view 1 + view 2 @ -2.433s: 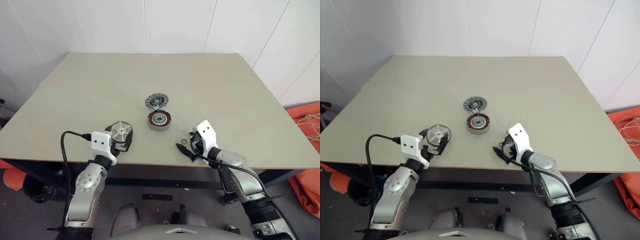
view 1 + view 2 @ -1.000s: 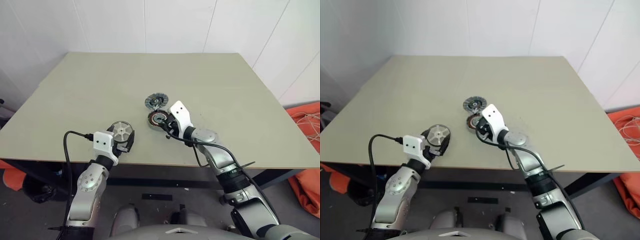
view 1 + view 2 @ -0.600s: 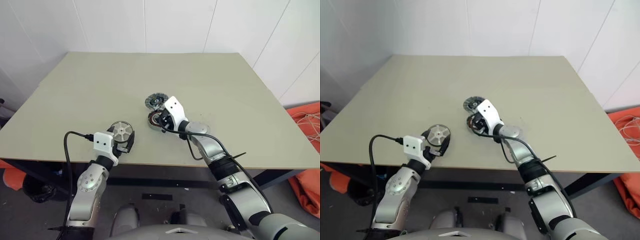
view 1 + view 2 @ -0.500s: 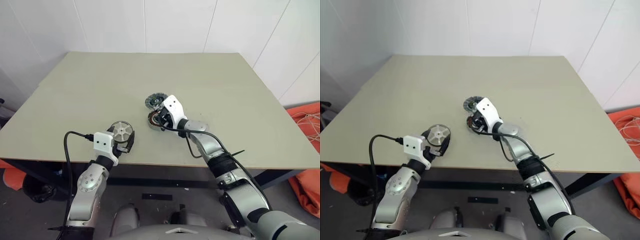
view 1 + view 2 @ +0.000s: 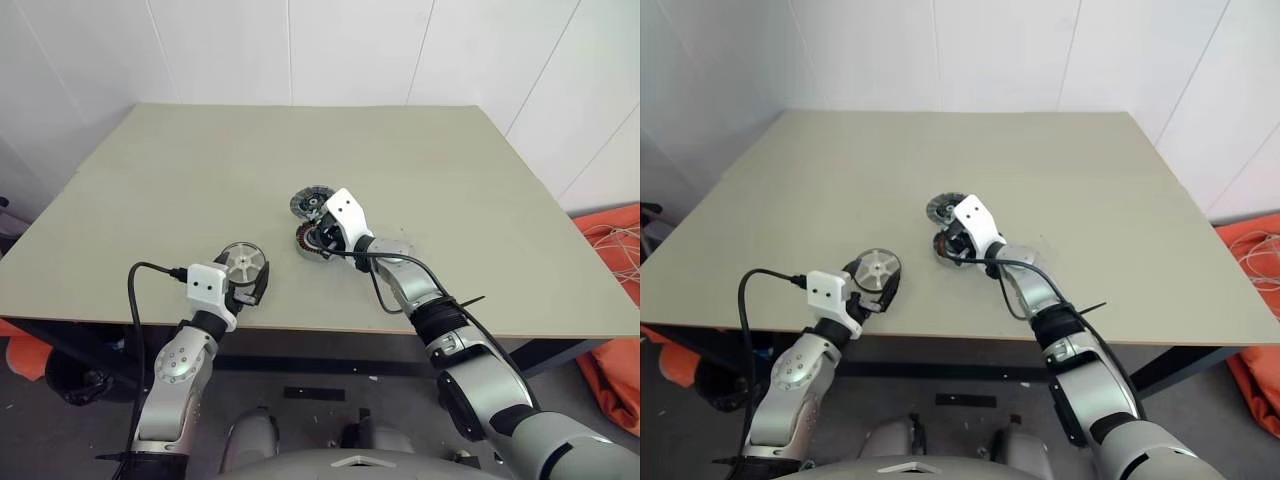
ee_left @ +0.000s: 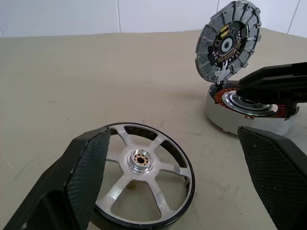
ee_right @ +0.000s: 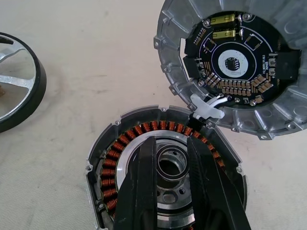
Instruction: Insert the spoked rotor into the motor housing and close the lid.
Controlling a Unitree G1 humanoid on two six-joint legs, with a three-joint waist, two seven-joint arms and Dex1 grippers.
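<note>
The rotor point(image 6: 141, 178) lay near-left on the table point(image 5: 200, 170) between the left gripper's point(image 6: 177, 187) wide-apart fingers. The right gripper point(image 7: 171, 165), fingers nearly together, held a small metal ring at the centre of the housing point(image 7: 115, 177), its lid point(image 7: 230, 62) hinged open behind.

No readable text; the lid point(image 7: 235, 62) chip markings seem too small.

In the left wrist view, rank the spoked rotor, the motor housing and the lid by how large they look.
1. Spoked rotor, largest, though it lies nearest the camera, so this says little about true size.
2. Motor housing and lid: too alike to rank; the lid stands tilted open and the right claw's fingers cover part of the housing.
</note>
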